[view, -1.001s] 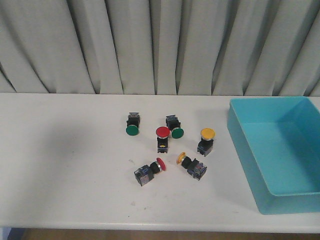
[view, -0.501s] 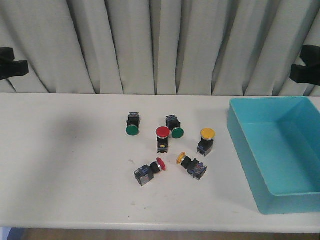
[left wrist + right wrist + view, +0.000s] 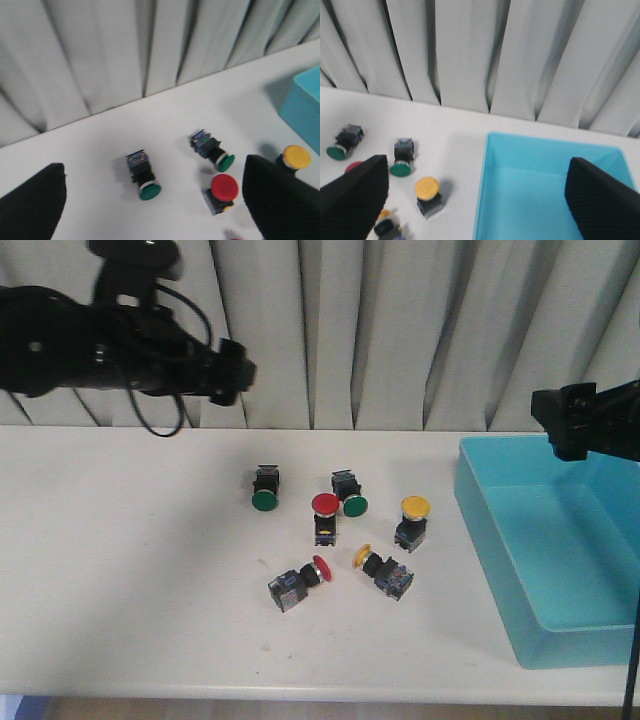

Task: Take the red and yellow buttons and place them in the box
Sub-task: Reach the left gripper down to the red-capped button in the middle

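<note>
Two red buttons, one upright (image 3: 324, 505) and one on its side (image 3: 321, 569), lie mid-table. With them are two yellow buttons, one upright (image 3: 415, 507) and one on its side (image 3: 363, 556). The light-blue box (image 3: 482, 532) stands at the right and holds nothing. My left gripper (image 3: 234, 370) hangs open above the table's back left, high over the buttons. Its wrist view (image 3: 154, 163) shows the upright red button (image 3: 224, 186) and the upright yellow button (image 3: 296, 156). My right gripper (image 3: 556, 425) is open above the box's far edge. Its wrist view (image 3: 477, 161) shows the yellow button (image 3: 427, 187) and the box (image 3: 550, 142).
Two green-capped buttons (image 3: 264, 500) (image 3: 354, 505) lie among the red and yellow ones. A grey pleated curtain (image 3: 380, 330) hangs right behind the table. The table's front edge (image 3: 300, 692) runs along the bottom of the front view.
Both arms have swung into view. The left arm has reached in from the upper left toward the middle. The right gripper has come in from the right and lower, over the box.
</note>
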`<act>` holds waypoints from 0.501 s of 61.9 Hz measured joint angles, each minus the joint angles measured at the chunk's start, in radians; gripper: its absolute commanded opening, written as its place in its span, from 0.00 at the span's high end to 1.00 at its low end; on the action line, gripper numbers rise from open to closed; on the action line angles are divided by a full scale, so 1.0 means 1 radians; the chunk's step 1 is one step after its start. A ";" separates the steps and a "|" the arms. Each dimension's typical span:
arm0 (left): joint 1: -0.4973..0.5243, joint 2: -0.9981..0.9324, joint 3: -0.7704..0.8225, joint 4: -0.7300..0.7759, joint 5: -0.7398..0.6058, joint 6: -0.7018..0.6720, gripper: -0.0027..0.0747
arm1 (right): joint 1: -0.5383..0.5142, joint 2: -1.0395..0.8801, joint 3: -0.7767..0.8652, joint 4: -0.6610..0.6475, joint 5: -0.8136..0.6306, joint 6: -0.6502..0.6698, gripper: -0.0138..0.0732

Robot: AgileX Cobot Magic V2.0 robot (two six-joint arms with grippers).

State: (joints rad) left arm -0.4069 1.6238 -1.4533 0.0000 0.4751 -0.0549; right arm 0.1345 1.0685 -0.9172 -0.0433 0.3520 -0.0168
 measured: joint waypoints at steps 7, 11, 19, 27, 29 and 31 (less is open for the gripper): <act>-0.057 0.114 -0.071 -0.009 0.017 0.006 0.15 | 0.000 0.000 0.000 0.001 0.040 0.000 0.06; -0.082 0.183 -0.110 -0.009 0.035 0.008 0.16 | 0.000 0.000 0.000 0.002 0.051 0.000 0.06; -0.116 0.296 -0.172 -0.009 0.071 0.008 0.17 | 0.000 0.000 0.000 0.015 0.052 0.000 0.07; -0.136 0.407 -0.235 -0.010 0.095 0.008 0.18 | 0.000 0.000 0.000 0.036 0.052 0.000 0.07; -0.139 0.427 -0.247 -0.011 0.100 0.008 0.18 | 0.000 0.003 0.000 0.043 0.052 0.000 0.07; -0.140 0.451 -0.259 -0.015 0.103 0.008 0.18 | 0.000 0.008 0.000 0.043 0.052 0.000 0.07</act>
State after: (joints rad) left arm -0.5474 2.0751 -1.7124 -0.0153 0.5784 -0.0470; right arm 0.1345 1.0763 -0.9172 0.0000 0.4035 -0.0168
